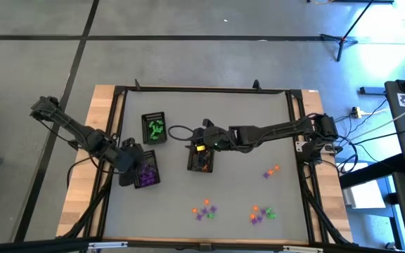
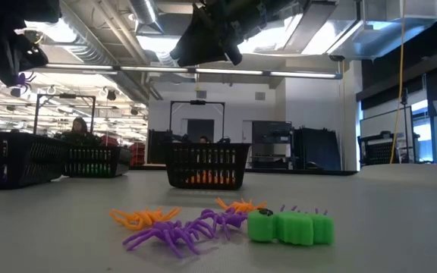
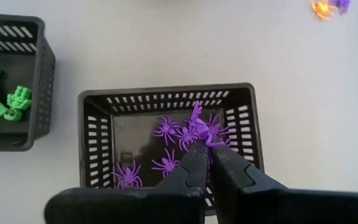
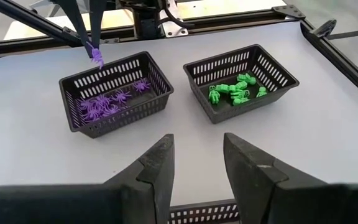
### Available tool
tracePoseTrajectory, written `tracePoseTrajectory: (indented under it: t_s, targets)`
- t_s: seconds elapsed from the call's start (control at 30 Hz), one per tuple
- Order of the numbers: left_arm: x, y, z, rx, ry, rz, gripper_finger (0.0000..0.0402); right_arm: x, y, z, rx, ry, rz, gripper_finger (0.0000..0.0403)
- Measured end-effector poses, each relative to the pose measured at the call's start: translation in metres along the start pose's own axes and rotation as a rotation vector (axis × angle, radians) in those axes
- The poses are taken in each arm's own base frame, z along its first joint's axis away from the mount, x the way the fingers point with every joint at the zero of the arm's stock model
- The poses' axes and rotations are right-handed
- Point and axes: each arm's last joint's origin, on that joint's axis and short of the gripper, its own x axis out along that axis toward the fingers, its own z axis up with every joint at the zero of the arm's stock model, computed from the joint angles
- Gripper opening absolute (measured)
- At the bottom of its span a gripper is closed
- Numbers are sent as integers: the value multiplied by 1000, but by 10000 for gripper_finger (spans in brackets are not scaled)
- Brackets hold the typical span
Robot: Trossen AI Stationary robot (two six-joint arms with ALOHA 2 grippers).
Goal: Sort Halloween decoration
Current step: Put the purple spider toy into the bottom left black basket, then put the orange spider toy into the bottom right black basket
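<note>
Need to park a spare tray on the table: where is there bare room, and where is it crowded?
Bare: the strip along the far frame rail, beyond the green tray, and the near-left corner below the purple tray. Crowded: the three trays mid-table with both grippers over them, and loose trinkets near the front and right.

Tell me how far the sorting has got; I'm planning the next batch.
Partly done: green pieces fill one basket, purple spiders another. The left gripper holds a purple spider above it; the right gripper is open, empty. Loose pieces remain on the table.

Overhead cam looks down; both wrist cams share purple tray (image 3: 98,124).
</note>
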Motion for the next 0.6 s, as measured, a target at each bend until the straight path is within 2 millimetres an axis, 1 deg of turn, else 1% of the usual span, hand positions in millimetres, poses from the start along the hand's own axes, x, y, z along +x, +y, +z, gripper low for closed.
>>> tracePoseTrajectory:
  t_s: [0.13, 0.27, 0.43, 0.6]
  targets:
    - [0, 0, 0, -48, -2, 3, 9, 0, 0, 0, 0, 0, 0, 137]
    - [0, 0, 0, -98, -5, 6, 44, 0, 0, 0, 0, 1, 0, 137]
    - [0, 1, 1, -101, -24, 26, 85, 0, 0, -2, -4, 17, -3, 137]
    - [0, 1, 1, -86, -25, 27, 93, 0, -1, -9, -19, 88, -13, 137]
